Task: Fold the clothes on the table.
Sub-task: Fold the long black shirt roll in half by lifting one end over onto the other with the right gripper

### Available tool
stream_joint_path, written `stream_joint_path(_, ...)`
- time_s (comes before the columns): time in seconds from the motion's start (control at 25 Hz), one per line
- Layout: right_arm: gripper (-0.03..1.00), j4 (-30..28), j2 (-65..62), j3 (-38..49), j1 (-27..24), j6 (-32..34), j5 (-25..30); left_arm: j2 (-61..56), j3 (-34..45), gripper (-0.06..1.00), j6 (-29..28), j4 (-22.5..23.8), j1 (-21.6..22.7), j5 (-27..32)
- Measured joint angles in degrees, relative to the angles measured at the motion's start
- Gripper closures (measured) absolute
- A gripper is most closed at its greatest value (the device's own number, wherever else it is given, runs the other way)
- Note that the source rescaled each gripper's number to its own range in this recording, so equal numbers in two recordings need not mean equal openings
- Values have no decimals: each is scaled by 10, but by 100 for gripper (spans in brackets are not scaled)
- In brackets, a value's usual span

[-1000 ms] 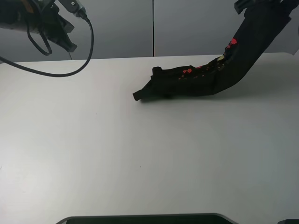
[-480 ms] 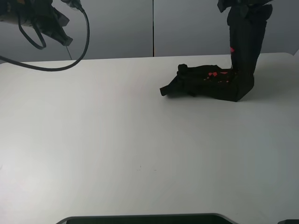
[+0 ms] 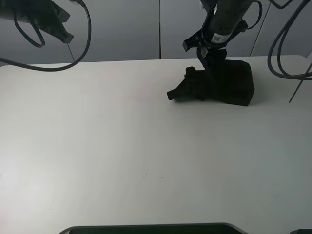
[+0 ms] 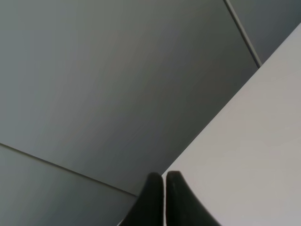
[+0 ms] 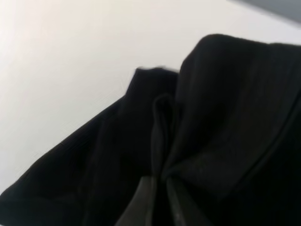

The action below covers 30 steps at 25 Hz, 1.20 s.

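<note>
The black T-shirt [image 3: 219, 83] lies bunched in a folded heap at the far right of the white table [image 3: 122, 146]; its print does not show. My right gripper [image 3: 208, 54] is low over the heap's far left part, shut on a pinch of the black cloth [image 5: 197, 136], as the right wrist view shows. My left gripper [image 4: 163, 181] is shut and empty, held high above the table's far left corner [image 3: 66, 36], far from the shirt.
Grey wall panels [image 3: 161, 29] stand behind the table's far edge. Black cables [image 3: 87, 44] hang from the left arm and more cables [image 3: 282, 44] from the right arm. A dark object [image 3: 151, 229] sits at the table's near edge.
My right gripper has come down and to the left with the shirt's lifted end, laying it over the part on the table. The red print is now covered. The left arm barely moved.
</note>
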Motion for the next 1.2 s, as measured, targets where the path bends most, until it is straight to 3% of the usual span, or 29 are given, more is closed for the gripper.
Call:
stream_joint_path(0.36, 93, 56, 63, 0, 1, -16, -37, 0, 0, 94, 0, 0, 0, 0)
stream_joint_path(0.48, 76, 130, 67, 0, 1, -81, -42, 0, 0, 94, 0, 0, 0, 0)
stream_joint_path(0.64, 38, 254, 68, 0, 1, -188, -44, 0, 0, 94, -1, 0, 0, 0)
stream_joint_path(0.72, 30, 305, 68, 0, 1, -240, -44, 0, 0, 94, -1, 0, 0, 2)
stream_joint_path(0.8, 30, 338, 65, 0, 1, -277, -45, 0, 0, 94, -1, 0, 0, 8)
stream_joint_path(1.0, 33, 345, 21, 0, 1, -325, -36, 0, 0, 94, -1, 0, 0, 25)
stream_joint_path(1.12, 38, 305, -26, 0, 1, -323, -35, 0, 0, 94, -1, 1, 0, 29)
stream_joint_path(1.2, 50, 251, -51, 0, 1, -290, -35, 0, 0, 94, -1, 1, 0, 33)
